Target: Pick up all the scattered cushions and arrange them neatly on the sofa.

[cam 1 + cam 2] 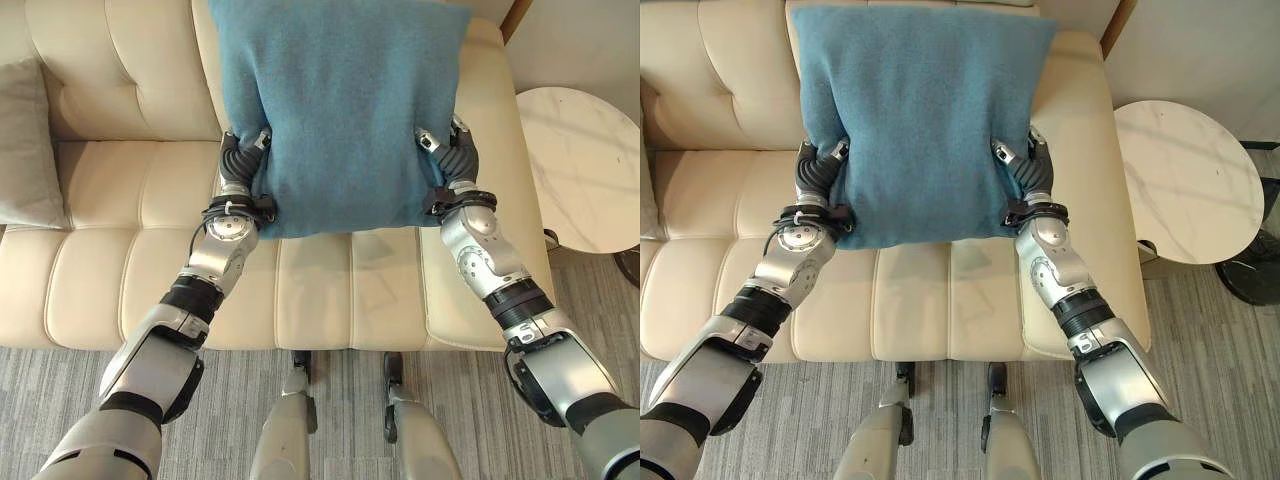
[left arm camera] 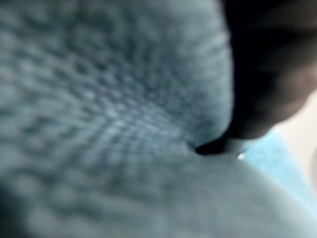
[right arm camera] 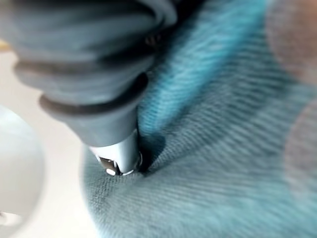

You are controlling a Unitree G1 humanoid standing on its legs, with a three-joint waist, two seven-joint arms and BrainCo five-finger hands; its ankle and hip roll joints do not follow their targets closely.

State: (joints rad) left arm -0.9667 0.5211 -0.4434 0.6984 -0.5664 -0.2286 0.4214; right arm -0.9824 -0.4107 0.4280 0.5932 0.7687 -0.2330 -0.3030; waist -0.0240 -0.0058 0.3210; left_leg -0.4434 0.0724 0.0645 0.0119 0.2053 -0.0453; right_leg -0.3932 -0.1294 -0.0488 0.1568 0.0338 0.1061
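Note:
I hold a large teal-blue cushion (image 1: 340, 110) upright between both hands, over the seat and against the backrest of the cream sofa (image 1: 110, 230). My left hand (image 1: 243, 155) grips its lower left edge and my right hand (image 1: 452, 150) its lower right edge. On each side the thumb digs into the front of the fabric while the fingers go behind it. In the right wrist view a fingertip (image 3: 119, 153) is sunk into the cushion (image 3: 213, 148), making a dent. The left wrist view is pressed close against the same teal cloth (image 2: 109, 124).
A pale grey cushion (image 1: 22, 150) leans at the sofa's left end. A round white marble side table (image 1: 585, 165) stands just past the sofa's right armrest. Grey carpet (image 1: 340, 420) lies in front of the sofa.

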